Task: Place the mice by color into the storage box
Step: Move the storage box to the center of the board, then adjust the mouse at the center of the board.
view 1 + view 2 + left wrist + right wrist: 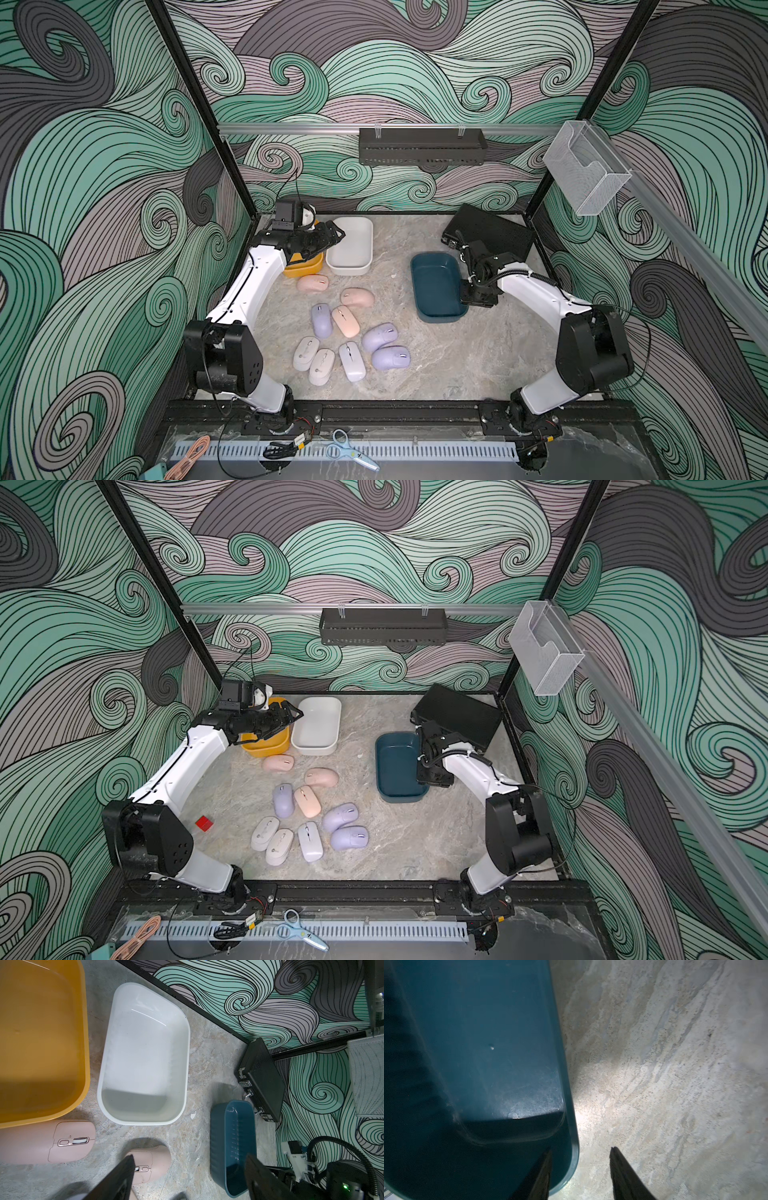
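Note:
Nine mice lie in a loose cluster mid-table: three pink [357, 297], three lavender [379, 336] and three off-white [321, 366]. Behind them stand a yellow storage box [303, 268] and a white one [351, 249], with a dark teal one [436, 286] to the right; what shows of each box is empty. My left gripper [338, 235] hangs open and empty above the yellow and white boxes; in its wrist view [189, 1156] two pink mice [47, 1142] lie below. My right gripper [581, 1149] is open, its fingers straddling the teal box's near right rim [572, 1126] without touching it.
A black case [490, 232] lies at the back right, just behind the teal box. A black shelf [422, 145] hangs on the back wall and a white mesh holder [586, 174] on the right rail. A red block [204, 823] sits by the left arm. Scissors [349, 451] lie at the front.

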`<state>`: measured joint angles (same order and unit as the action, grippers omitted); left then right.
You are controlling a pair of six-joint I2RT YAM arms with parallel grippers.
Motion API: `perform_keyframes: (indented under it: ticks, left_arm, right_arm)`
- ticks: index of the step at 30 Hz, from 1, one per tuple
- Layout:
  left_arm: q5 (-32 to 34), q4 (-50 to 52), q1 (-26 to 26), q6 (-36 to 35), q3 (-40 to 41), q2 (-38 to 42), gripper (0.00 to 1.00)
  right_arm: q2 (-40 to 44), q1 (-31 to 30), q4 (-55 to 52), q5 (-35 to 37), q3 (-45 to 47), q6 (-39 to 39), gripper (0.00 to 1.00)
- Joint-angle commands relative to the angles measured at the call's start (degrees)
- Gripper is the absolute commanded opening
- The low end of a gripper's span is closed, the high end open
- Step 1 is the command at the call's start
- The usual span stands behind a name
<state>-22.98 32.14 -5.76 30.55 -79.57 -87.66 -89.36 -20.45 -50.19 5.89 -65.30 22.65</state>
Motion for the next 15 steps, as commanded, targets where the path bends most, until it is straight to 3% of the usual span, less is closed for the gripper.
perform_keyframes:
  ticks: [1, 4, 8, 9, 11, 12, 15]
  left_arm:
    - [1.6, 0.2, -0.1, -0.1, 0.1, 1.6, 0.82]
    - [7.0, 0.3, 0.2, 1.4, 1.1, 2.9, 0.82]
    - [14.3, 0.9, 1.4, 3.6, 2.1, 4.6, 0.84]
    - [15.5, 1.2, 1.8, 3.9, 2.2, 4.9, 0.84]
    - [16.2, 1.0, 2.6, 4.3, 2.4, 5.2, 0.84]
    - [16.4, 0.7, 2.9, 4.4, 2.7, 5.3, 0.84]
    - [17.3, 0.7, 3.9, 4.6, 3.1, 5.1, 0.84]
  right_arm:
    - [4.6, -5.6, -5.0, 4.2, -4.3, -1.8, 0.51]
    - [5.1, -12.2, -4.2, 2.4, -6.3, -0.9, 0.53]
    - [-0.3, -22.4, -0.5, -1.1, -10.0, 0.0, 0.53]
    - [-2.2, -24.9, 1.2, -2.5, -10.9, 0.1, 0.55]
    - [-6.4, -29.6, 3.7, -3.2, -12.8, 0.5, 0.72]
    - [-8.5, -31.8, 3.9, -3.2, -14.1, 0.2, 0.75]
    - [-13.6, -36.1, 3.7, -3.8, -16.7, -0.2, 0.76]
